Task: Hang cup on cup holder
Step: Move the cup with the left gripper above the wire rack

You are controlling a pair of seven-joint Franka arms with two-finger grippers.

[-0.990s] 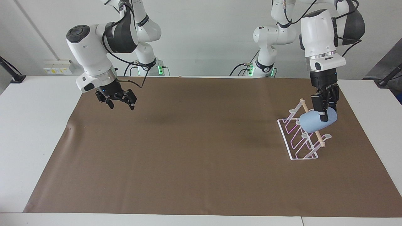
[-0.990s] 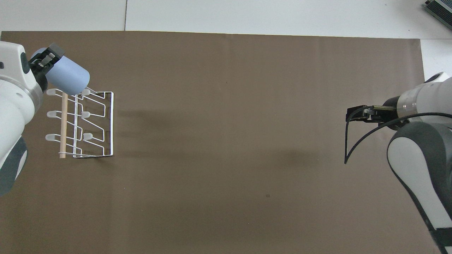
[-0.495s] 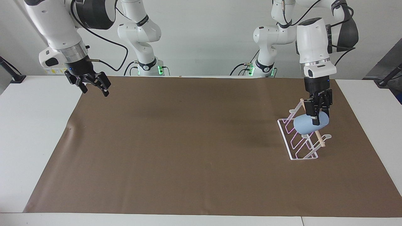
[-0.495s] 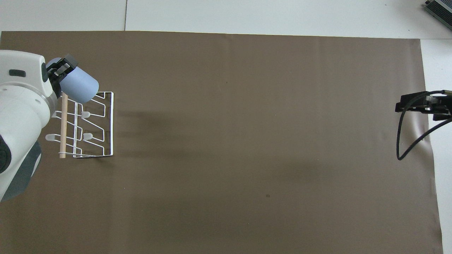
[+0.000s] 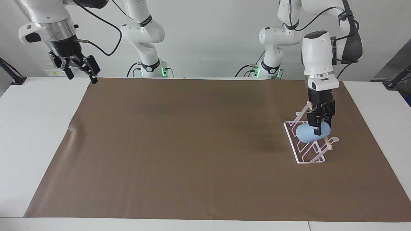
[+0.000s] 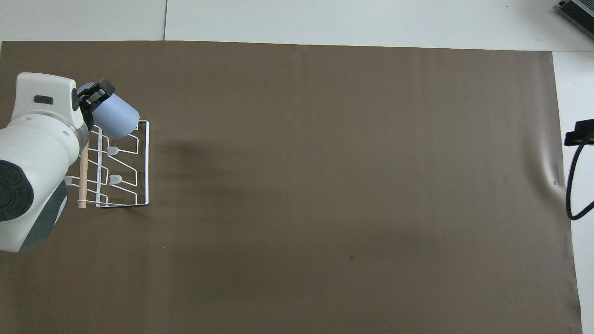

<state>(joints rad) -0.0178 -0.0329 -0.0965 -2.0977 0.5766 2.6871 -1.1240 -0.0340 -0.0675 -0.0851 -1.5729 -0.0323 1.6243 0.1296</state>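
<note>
Light-blue cup (image 5: 307, 134) is tilted on its side, clamped in the left tool (image 5: 318, 124), low over the end of the white wire cup holder (image 5: 309, 150) farther from the robots, at the left arm's end of the counter (image 5: 38, 134). Cup looks to be touching the pegs; its inside is not visible. Right tool (image 5: 80, 69) hangs spread open and empty, raised over the counter edge at the right arm's end.

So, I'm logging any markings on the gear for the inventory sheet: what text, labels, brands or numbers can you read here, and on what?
None can be read.
The cup, held by the left gripper over the cup holder: plain, no print.
The cup holder: bare wire and wood, no label.
The brown mat: no marks.
The right gripper, raised at its end of the table: no readable text.
</note>
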